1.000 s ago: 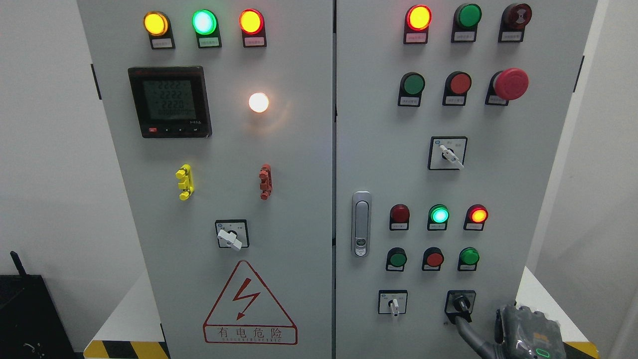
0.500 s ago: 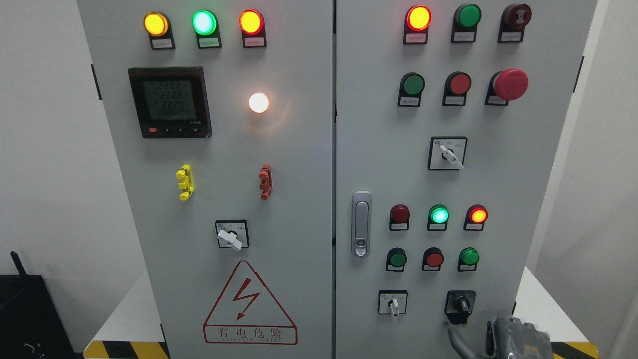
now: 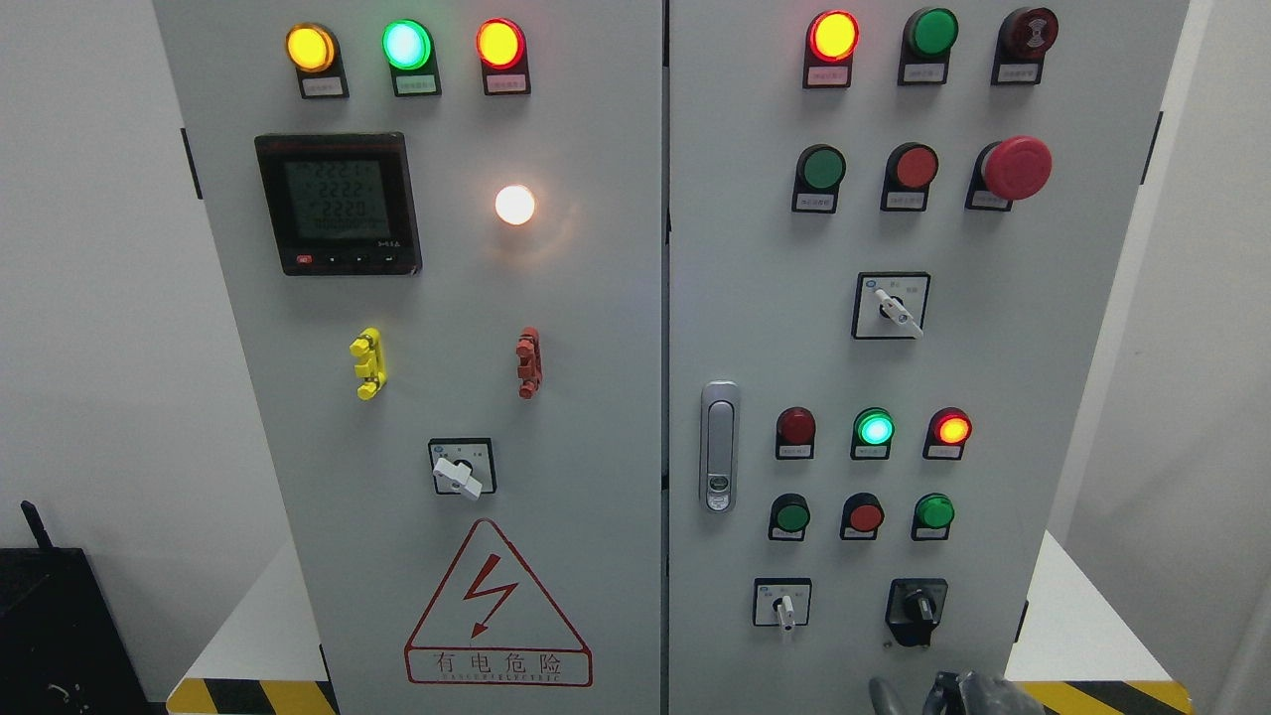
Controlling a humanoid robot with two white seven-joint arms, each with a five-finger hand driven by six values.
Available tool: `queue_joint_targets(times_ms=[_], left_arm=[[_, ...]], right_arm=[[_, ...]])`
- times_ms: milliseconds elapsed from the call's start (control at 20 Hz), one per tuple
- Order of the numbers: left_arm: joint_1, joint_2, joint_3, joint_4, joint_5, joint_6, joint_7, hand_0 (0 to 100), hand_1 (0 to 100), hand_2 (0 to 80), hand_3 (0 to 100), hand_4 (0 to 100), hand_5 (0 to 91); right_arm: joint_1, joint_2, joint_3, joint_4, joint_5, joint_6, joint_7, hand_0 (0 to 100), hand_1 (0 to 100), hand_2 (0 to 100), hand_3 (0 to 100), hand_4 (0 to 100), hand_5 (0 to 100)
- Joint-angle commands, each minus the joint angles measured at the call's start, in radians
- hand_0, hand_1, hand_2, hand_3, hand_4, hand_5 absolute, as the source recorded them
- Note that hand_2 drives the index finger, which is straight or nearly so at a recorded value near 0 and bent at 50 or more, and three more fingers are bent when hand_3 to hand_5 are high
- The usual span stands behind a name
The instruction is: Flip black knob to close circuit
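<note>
Single head view, facing cabinet [image 3: 635, 348] front squarely, close, slightly downward

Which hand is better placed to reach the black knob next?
The right. Only the right hand shows, at the bottom edge just below the black knob on the cabinet's right door. The left hand is out of view. The right hand does not touch the knob.

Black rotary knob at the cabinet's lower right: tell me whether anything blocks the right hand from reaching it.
Nothing visible does. The black rotary knob sits exposed on the grey cabinet door, and the right hand shows just below it at the bottom edge, with only bare panel between them.
</note>
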Motion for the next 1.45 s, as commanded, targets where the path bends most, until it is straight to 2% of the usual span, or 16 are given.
queue_joint_targets(times_ms=[0,50,150,200,250,300,400,600,700,850,950,1400], left_arm=[[0.000,-0.001,0.011,-0.003,0.008,0.000,0.000,0,0,0.0,5,2,0.0],[0.000,-0.001,0.011,-0.003,0.008,0.000,0.000,0,0,0.0,5,2,0.0],[0.000,-0.001,0.011,-0.003,0.008,0.000,0.000,0,0,0.0,5,2,0.0],[0.000,-0.001,0.011,-0.003,0.008,0.000,0.000,0,0,0.0,5,2,0.0],[0.000,-0.001,0.011,-0.003,0.008,0.000,0.000,0,0,0.0,5,2,0.0],[0.000,-0.001,0.011,-0.003,0.008,0.000,0.000,0,0,0.0,5,2,0.0],[0.000,-0.001,0.011,-0.003,0.008,0.000,0.000,0,0,0.0,5,2,0.0],[0.000,0.001,0.011,-0.003,0.008,0.000,0.000,0,0,0.0,5,2,0.0],[0.000,-0.001,0.011,-0.003,0.008,0.000,0.000,0,0,0.0,5,2,0.0],[0.000,0.001,0.011,-0.003,0.008,0.000,0.000,0,0,0.0,5,2,0.0],[0.000,-0.001,0.011,-0.003,0.008,0.000,0.000,0,0,0.0,5,2,0.0],[0.000,-0.001,0.011,-0.003,0.008,0.000,0.000,0,0,0.0,5,3,0.0]], right_arm=[[0.142,0.056,-0.153,-0.169,-0.370,-0.138,0.073,0,0,30,46,40,28],[0.167,0.059,-0.171,-0.171,-0.427,-0.165,0.107,0,0,26,41,36,25],[0.215,0.074,-0.219,-0.172,-0.534,-0.203,0.150,0,0,6,17,15,4],[0.236,0.077,-0.231,-0.173,-0.592,-0.223,0.172,0,0,5,16,15,3],[0.255,0.077,-0.242,-0.173,-0.649,-0.238,0.190,0,0,0,9,9,0],[0.268,0.077,-0.251,-0.173,-0.701,-0.251,0.201,0,0,0,5,5,0],[0.282,0.077,-0.265,-0.168,-0.758,-0.272,0.202,0,0,0,0,0,0],[0.291,0.077,-0.295,-0.145,-0.785,-0.295,0.212,0,0,0,0,0,0],[0.308,0.077,-0.297,-0.145,-0.806,-0.312,0.242,0,0,0,0,0,0],[0.339,0.077,-0.289,-0.145,-0.811,-0.343,0.253,0,0,0,0,0,0],[0.362,0.080,-0.282,-0.145,-0.811,-0.366,0.276,0,0,0,0,0,0],[0.368,0.099,-0.271,-0.126,-0.812,-0.366,0.281,0,0,0,0,0,0]])
